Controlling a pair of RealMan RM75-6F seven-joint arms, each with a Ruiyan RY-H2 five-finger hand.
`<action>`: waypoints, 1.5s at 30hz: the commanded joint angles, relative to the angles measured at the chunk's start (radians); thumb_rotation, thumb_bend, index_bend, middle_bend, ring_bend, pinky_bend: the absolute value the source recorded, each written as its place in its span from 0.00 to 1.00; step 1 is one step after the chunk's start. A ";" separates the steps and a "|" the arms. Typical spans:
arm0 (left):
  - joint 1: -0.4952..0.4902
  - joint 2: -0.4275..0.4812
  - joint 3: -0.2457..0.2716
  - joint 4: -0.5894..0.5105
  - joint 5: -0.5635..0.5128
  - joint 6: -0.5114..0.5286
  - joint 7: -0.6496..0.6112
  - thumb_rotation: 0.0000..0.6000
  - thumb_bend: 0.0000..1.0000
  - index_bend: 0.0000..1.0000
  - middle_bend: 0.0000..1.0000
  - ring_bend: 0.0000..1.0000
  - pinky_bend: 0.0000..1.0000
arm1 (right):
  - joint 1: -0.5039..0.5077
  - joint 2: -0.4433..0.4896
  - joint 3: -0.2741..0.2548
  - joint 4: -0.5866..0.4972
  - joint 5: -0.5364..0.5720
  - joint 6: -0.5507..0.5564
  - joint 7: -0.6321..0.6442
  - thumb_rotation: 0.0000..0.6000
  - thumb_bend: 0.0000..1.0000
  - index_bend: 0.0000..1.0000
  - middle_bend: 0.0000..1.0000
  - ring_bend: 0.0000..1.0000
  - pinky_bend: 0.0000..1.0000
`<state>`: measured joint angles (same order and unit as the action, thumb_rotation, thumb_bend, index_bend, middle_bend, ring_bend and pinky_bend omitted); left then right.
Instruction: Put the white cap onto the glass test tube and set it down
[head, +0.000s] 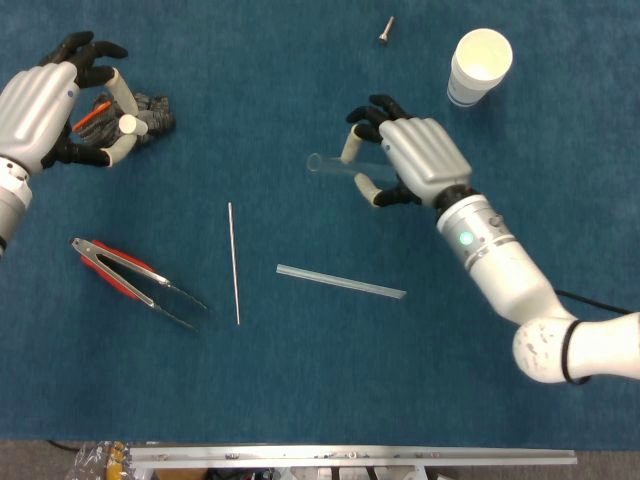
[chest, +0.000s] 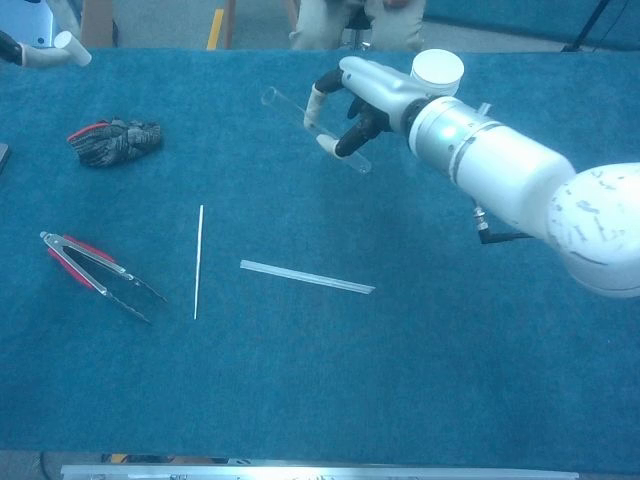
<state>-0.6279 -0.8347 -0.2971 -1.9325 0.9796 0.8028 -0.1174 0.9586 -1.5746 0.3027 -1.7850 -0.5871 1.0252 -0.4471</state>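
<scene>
White arms, grey-backed hands (head: 420, 160), black-and-cream fingers (head: 352, 143), green wrist light.

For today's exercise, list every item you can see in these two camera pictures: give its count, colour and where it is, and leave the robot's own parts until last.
Glass test tube: one, clear, held above the table, centre.
White cap: one, white, pinched in the left robot hand, far left.
Paper cups: several, stacked, white, upright, far right of the table.
Screw: one, silver, far edge, left of the cups.
Glove: one, grey with red-orange, far left, bunched.
Tongs: one, red and metal, near left.
Thin rod: one, pale metallic, right of the tongs.
Flat strip: one, translucent, centre.
Table: one, blue covering.
Left robot hand: one, white and black, holds the cap.
Right robot hand: one, white and black, holds the tube.
</scene>
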 joint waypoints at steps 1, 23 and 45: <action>0.000 0.006 0.000 -0.006 -0.002 0.002 -0.007 1.00 0.32 0.53 0.17 0.00 0.00 | 0.021 -0.026 0.014 0.021 0.038 -0.002 0.002 1.00 0.41 0.62 0.22 0.06 0.28; -0.048 0.015 -0.004 -0.059 -0.073 -0.004 -0.014 1.00 0.32 0.53 0.17 0.00 0.00 | 0.124 -0.172 0.108 0.138 0.108 0.021 0.033 1.00 0.40 0.62 0.22 0.06 0.28; -0.063 0.010 0.002 -0.107 -0.107 0.012 -0.025 1.00 0.32 0.53 0.17 0.00 0.00 | 0.194 -0.325 0.168 0.279 0.086 0.031 0.043 1.00 0.39 0.62 0.22 0.06 0.28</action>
<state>-0.6910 -0.8240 -0.2956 -2.0388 0.8730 0.8146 -0.1418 1.1510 -1.8971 0.4687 -1.5086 -0.5002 1.0574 -0.4055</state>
